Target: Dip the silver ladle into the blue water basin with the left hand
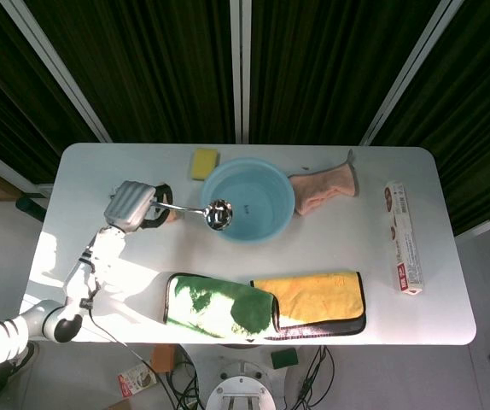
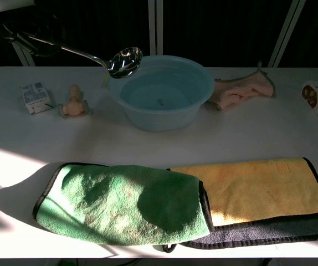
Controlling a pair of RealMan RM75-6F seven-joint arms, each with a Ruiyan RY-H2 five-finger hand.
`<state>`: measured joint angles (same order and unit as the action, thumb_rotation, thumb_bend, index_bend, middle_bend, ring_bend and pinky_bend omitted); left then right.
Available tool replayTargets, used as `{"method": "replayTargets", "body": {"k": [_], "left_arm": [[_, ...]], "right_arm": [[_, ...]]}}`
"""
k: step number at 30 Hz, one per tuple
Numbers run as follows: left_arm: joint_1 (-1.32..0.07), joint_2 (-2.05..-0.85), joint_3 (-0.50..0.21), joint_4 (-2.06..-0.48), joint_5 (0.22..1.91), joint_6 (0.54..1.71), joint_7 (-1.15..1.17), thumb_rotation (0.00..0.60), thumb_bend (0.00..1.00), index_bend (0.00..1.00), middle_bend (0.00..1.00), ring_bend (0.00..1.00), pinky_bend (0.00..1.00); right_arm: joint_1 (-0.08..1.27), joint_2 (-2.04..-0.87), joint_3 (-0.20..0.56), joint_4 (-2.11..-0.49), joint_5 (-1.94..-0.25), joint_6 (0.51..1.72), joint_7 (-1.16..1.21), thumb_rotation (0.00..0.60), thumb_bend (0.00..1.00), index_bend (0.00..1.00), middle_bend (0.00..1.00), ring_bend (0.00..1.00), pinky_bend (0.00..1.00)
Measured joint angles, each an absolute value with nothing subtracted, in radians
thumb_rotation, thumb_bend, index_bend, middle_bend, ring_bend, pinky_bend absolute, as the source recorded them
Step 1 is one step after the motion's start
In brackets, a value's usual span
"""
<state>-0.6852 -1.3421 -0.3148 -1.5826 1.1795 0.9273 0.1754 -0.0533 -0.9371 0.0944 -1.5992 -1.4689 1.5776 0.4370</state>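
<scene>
My left hand (image 1: 132,207) holds the silver ladle (image 1: 207,212) by its handle, raised above the table. The ladle's bowl (image 2: 125,61) hangs in the air over the left rim of the blue water basin (image 1: 266,224), above the water and not touching it. In the chest view the left hand (image 2: 15,29) shows only partly at the top left corner, in shadow. The basin (image 2: 164,119) stands at the back middle of the white table and holds water. My right hand is in neither view.
Left of the basin lie a small blue-white packet (image 1: 129,199) and a peach figure (image 2: 73,102). A yellow sponge (image 1: 203,162) sits behind the basin, a pink cloth (image 1: 323,190) to its right. Green (image 1: 219,306) and yellow (image 1: 312,295) towels lie at the front, a long box (image 1: 404,237) at the right.
</scene>
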Motion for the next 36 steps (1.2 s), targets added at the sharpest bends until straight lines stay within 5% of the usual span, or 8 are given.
{"method": "replayTargets", "body": {"k": [15, 36], "left_arm": [[-0.932, -1.572, -0.344, -1.297, 0.936, 0.831, 0.363, 0.6, 0.43, 0.72, 0.77, 0.81, 0.89], [-1.026, -1.852, -0.23, -0.881, 1.118, 0.978, 0.499, 0.6, 0.44, 0.75, 0.78, 0.81, 0.89]], "right_arm": [[-0.053, -0.937, 0.101, -1.585, -1.453, 1.567, 0.463, 0.6, 0.38, 0.0, 0.0, 0.0, 0.0], [-0.045, -0.941, 0.106, -1.581, -1.439, 1.544, 0.452, 0.6, 0.38, 0.0, 0.0, 0.0, 0.0]]}}
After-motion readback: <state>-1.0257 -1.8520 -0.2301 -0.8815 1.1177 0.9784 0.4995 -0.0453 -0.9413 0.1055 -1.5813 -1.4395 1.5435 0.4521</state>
